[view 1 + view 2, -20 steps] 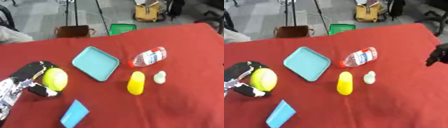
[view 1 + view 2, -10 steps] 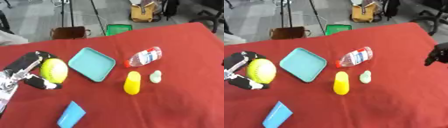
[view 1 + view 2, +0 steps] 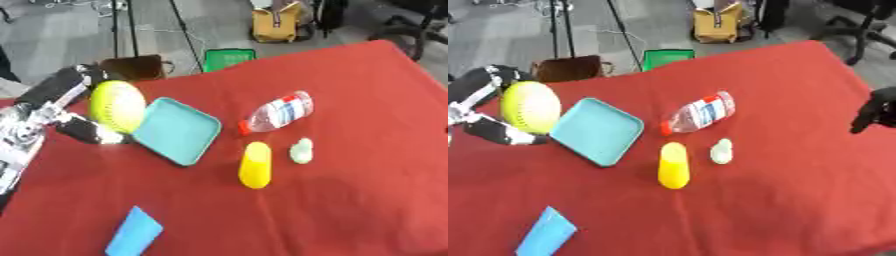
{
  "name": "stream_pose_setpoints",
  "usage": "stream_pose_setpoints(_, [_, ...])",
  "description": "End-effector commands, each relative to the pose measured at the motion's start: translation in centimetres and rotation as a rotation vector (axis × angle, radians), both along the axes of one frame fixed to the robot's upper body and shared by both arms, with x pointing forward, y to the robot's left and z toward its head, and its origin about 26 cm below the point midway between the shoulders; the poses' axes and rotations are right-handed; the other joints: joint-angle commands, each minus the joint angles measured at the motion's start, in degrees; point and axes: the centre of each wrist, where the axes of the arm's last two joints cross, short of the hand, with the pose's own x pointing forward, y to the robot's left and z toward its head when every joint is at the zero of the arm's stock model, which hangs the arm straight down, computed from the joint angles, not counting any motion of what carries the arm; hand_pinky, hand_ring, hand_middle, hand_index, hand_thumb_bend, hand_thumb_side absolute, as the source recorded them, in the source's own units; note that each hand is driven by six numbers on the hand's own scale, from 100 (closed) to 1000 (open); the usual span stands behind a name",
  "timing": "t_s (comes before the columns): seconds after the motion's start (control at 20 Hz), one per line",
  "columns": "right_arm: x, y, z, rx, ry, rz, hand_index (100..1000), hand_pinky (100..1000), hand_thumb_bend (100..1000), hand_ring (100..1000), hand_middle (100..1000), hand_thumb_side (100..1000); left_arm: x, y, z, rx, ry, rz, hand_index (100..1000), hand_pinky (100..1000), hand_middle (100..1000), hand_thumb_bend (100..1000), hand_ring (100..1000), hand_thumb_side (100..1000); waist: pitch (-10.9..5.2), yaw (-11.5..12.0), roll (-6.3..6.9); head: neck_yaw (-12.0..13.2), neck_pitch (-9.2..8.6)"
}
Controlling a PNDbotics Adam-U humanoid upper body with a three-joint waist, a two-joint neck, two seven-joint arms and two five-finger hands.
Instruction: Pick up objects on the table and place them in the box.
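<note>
1. The left hand (image 3: 66,112) is wrapped around a yellow-green ball (image 3: 116,106), fingers over its top and thumb beneath, and holds it up just beside the left rim of the teal box (image 3: 188,142). The ball is round and smooth, so it may roll out of the curled fingers before it is over the box.
2. The box is shallow with a low wall. Released from this height, the ball could bounce or roll over the rim onto the red table (image 3: 350,200).
3. The hand is very near the box edge. A sideways move could knock the rim and push the box toward the clear bottle (image 3: 278,112) and the yellow cylinder (image 3: 255,164), both lying close by.
4. The pale green piece (image 3: 301,150) and the blue cup remain on the table; a shifted box would make those later placements harder.
5. The right hand (image 3: 874,113) shows at the right edge in the right eye view, well apart from everything; I cannot tell how its fingers stand.
</note>
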Motion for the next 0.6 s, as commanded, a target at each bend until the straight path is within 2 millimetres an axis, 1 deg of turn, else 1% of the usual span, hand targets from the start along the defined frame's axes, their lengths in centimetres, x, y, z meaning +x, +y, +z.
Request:
stream_pose_setpoints(0.05, [0.2, 0.5, 1.3, -0.078, -0.109, 0.081, 803, 575, 100, 616, 628, 689, 1.2, 0.3, 0.8, -0.051, -0.089, 0.041, 746, 593, 480, 431, 397, 229, -0.63, -1.0, 0.09, 0.5, -0.67])
stream_pose_setpoints(0.1, [0.3, 0.9, 1.4, -0.081, -0.112, 0.091, 803, 575, 100, 615, 628, 690, 1.7, 0.2, 0.5, -0.072, -0.110, 0.053, 747, 579, 485, 432, 404, 220, -0.54, -1.7, 0.31, 0.6, -0.83])
stream_pose_setpoints(0.2, [0.5, 1.4, 1.6, -0.086, -0.115, 0.105, 803, 575, 100, 615, 628, 690, 2.6, 0.2, -0.3, -0.094, -0.139, 0.072, 747, 579, 487, 436, 407, 218, -0.39, -2.5, 0.55, 0.7, -1.06])
stream_pose_setpoints(0.4, [0.6, 2.0, 1.8, -0.095, -0.123, 0.122, 803, 575, 100, 614, 628, 691, 3.6, 0.0, -1.3, -0.100, -0.163, 0.078, 748, 586, 508, 448, 438, 222, -0.17, -3.9, 0.97, 1.1, -1.34])
stream_pose_setpoints(0.55, [0.7, 2.3, 1.9, -0.098, -0.127, 0.130, 803, 575, 100, 614, 628, 691, 4.2, -0.1, -2.2, -0.077, -0.157, 0.074, 748, 590, 509, 451, 440, 222, 0.03, -4.8, 1.23, 1.4, -1.51])
stream_pose_setpoints(0.6, [0.7, 2.3, 1.9, -0.099, -0.128, 0.131, 803, 575, 100, 613, 628, 691, 4.3, -0.2, -2.6, -0.066, -0.151, 0.071, 751, 610, 516, 457, 452, 239, 0.08, -5.0, 1.25, 1.4, -1.56])
